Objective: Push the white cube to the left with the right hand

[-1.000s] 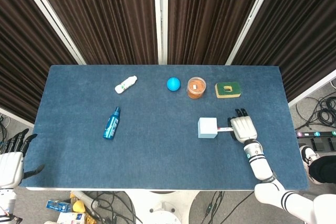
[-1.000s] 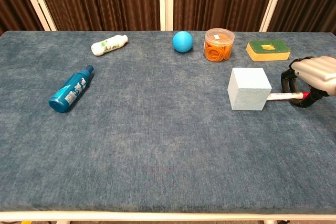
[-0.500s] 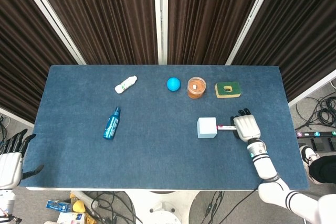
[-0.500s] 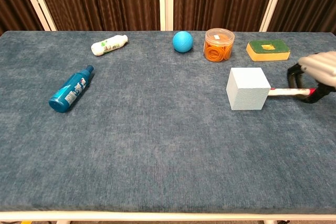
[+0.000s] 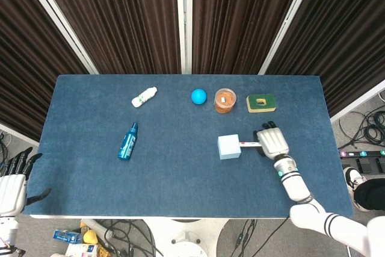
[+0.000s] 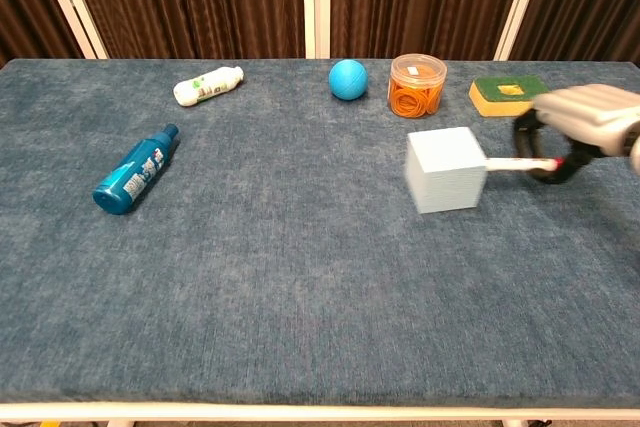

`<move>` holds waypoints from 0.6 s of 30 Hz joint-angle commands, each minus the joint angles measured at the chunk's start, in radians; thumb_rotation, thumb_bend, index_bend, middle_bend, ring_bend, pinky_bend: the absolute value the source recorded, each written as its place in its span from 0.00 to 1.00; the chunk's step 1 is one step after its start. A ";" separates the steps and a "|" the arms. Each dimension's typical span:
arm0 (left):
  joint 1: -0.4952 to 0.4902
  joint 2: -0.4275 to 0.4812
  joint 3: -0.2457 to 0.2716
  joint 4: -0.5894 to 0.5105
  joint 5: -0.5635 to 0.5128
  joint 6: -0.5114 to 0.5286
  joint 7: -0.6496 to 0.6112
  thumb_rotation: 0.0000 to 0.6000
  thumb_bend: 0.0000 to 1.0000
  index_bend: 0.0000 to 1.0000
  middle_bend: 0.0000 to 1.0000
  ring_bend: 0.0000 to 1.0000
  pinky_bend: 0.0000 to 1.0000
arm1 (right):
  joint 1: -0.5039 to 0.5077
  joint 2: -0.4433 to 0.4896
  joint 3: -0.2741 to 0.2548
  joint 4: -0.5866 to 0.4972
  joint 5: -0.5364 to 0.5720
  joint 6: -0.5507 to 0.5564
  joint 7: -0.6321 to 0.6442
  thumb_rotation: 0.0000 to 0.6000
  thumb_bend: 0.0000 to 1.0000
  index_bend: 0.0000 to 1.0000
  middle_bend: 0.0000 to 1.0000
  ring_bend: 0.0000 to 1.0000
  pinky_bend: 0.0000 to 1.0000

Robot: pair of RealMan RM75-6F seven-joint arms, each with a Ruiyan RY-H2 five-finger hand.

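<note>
The white cube [image 5: 228,147] [image 6: 446,169] sits on the blue table [image 5: 180,179], right of centre. Just to its right is my right hand [image 5: 272,142] [image 6: 580,122], with a straight white stick [image 6: 520,162] touching the cube's right face. The fingers look curled in, and the hand holds the stick. Beyond the table's near left corner, my left hand [image 5: 13,182] hangs with its fingers apart and empty, in the head view only.
A blue bottle [image 5: 127,141] [image 6: 135,170] lies at the left. Along the far side are a small white bottle [image 5: 144,96], a blue ball [image 5: 198,95], an orange jar [image 5: 225,100] and a green-and-yellow sponge [image 5: 261,103], the last three just behind the cube.
My right hand has moved left, stick against the cube, and the cube has slid left with a slight turn. The left hand has not moved.
</note>
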 commanded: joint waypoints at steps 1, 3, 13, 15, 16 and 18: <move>0.002 -0.001 0.001 0.004 -0.001 0.000 -0.004 1.00 0.14 0.22 0.16 0.10 0.13 | 0.045 -0.038 0.019 -0.027 0.036 -0.017 -0.063 1.00 0.45 0.71 0.62 0.21 0.15; 0.003 -0.002 0.001 0.008 -0.003 0.000 -0.008 1.00 0.14 0.22 0.16 0.10 0.13 | 0.072 -0.060 0.028 -0.037 0.059 -0.025 -0.100 1.00 0.45 0.71 0.62 0.21 0.15; 0.007 -0.002 0.003 0.008 0.002 0.006 -0.011 1.00 0.14 0.22 0.16 0.10 0.13 | 0.134 -0.078 0.023 -0.094 0.131 -0.020 -0.209 1.00 0.45 0.72 0.62 0.21 0.16; 0.006 -0.002 0.005 0.009 0.003 0.003 -0.010 1.00 0.14 0.22 0.16 0.10 0.13 | 0.126 -0.057 0.011 -0.115 0.139 -0.011 -0.213 1.00 0.45 0.72 0.62 0.21 0.16; 0.006 -0.003 0.005 0.009 0.004 0.002 -0.009 1.00 0.14 0.22 0.16 0.10 0.13 | 0.124 -0.050 0.007 -0.123 0.143 -0.009 -0.213 1.00 0.45 0.72 0.62 0.21 0.16; 0.004 -0.003 0.006 0.008 0.007 0.000 -0.007 1.00 0.14 0.22 0.16 0.10 0.13 | 0.124 -0.041 0.000 -0.133 0.152 -0.009 -0.215 1.00 0.45 0.72 0.62 0.21 0.16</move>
